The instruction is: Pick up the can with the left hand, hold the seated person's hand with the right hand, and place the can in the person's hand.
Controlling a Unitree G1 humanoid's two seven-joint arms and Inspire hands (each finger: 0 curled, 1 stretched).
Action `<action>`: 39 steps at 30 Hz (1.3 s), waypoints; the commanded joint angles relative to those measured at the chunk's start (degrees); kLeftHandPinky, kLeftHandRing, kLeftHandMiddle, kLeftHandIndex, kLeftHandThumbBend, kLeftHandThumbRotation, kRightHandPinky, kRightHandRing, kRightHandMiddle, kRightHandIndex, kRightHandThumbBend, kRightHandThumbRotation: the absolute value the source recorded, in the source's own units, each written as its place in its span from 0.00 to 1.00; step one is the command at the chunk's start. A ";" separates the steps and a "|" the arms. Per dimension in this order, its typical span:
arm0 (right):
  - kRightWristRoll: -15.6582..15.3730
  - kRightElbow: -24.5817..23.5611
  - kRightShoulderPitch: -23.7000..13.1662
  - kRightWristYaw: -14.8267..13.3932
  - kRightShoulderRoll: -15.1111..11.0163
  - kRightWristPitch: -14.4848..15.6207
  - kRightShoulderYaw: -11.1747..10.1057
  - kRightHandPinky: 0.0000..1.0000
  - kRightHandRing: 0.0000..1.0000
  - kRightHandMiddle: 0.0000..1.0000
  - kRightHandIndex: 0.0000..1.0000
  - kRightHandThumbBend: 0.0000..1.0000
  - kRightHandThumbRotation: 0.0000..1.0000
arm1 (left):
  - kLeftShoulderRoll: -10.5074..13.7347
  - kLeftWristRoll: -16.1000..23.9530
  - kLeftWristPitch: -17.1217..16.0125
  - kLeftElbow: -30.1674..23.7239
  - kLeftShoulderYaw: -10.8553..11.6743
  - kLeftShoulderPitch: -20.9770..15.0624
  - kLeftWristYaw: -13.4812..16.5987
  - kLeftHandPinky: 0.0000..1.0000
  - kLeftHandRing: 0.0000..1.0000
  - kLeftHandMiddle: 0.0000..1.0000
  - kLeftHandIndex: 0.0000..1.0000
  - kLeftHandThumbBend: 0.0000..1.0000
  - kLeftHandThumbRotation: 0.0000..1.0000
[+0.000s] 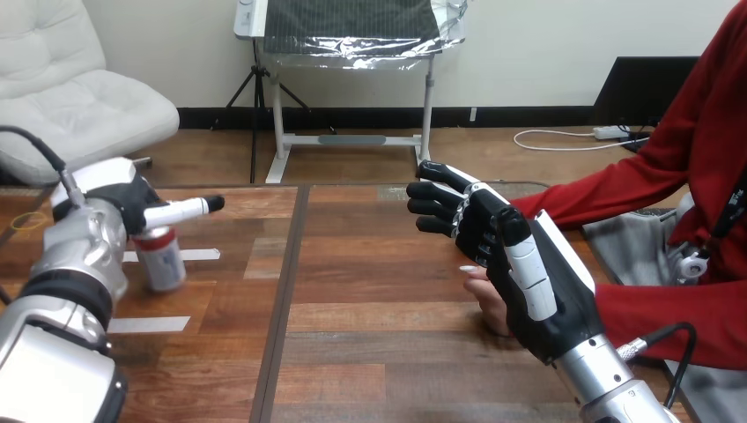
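Note:
A red and white can [164, 259] stands on the wooden table [379, 352] at the left, leaning slightly. My left hand [130, 204] is right above and behind its top, with a straight finger [183, 211] reaching out to the right over the can and not curled round it. At centre right, my right hand [520, 264] is raised, open with relaxed, slightly bent fingers [438, 208] pointing left. The person's hand [490, 300] lies low over the table just under and behind my right palm, mostly hidden by it. I cannot tell whether they touch.
Two white tape strips [199, 255] [150, 324] lie on the table near the can. A yellow ring [26, 222] lies at the far left edge. The person's red-sleeved arm [617, 198] comes in from the right. A dark seam [284, 300] runs down the tabletop.

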 commanded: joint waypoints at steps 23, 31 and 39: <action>1.14 -1.74 -3.45 -0.08 0.07 -0.58 -0.24 0.83 0.83 0.83 0.86 0.81 1.00 | -0.93 1.39 -0.41 -1.44 -2.33 -1.73 -2.71 0.49 0.64 0.69 0.70 0.78 1.00; 1.18 -1.86 -3.45 -0.09 0.08 -0.34 -0.18 0.83 0.83 0.83 0.85 0.81 1.00 | -0.98 1.76 -0.35 -1.55 -2.49 -1.78 -2.86 0.51 0.65 0.70 0.70 0.79 1.00; 1.27 -1.79 -3.57 0.15 -0.01 -0.27 -0.12 0.83 0.83 0.83 0.85 0.81 1.00 | -0.96 1.92 -0.20 -1.78 -3.24 -1.90 -2.81 0.53 0.67 0.72 0.71 0.79 1.00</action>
